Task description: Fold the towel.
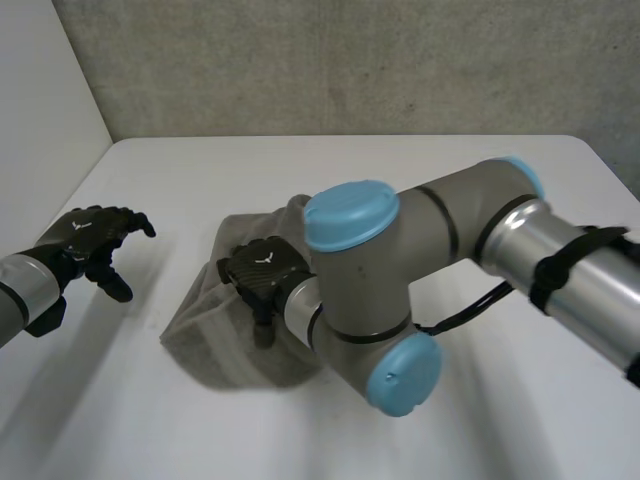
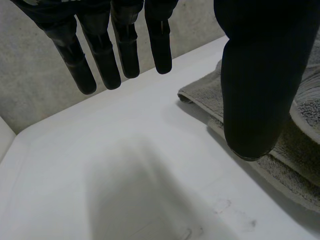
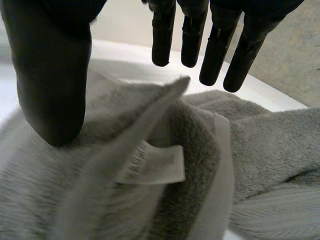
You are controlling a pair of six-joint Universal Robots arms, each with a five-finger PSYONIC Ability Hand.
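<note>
Towel: grey terry cloth, bunched in a loose heap with rumpled folds, not flat. In the left wrist view its edges lie stacked in layers with a hemmed border.
Towel place: on the worktop, a little toward 9 o'clock from the middle, partly hidden under the right arm.
Label: a small white tag sewn at a hem, lying in a hollow of the towel under the right hand's palm. Just beside it a fold stands up in a ridge that points toward the fingertips.
Left hand: at 9 o'clock from the towel and apart from it, held over bare worktop.
Left fingers: straight and side by side, with the thumb set wide from them. They hold nothing.
Right hand: over the towel's middle, palm down.
Right fingers: straight and slightly spread, thumb well apart, nothing pinched. I cannot tell whether the thumb touches the cloth.
Right arm: comes in from 4 o'clock, bent over the towel's 3 o'clock side.
</note>
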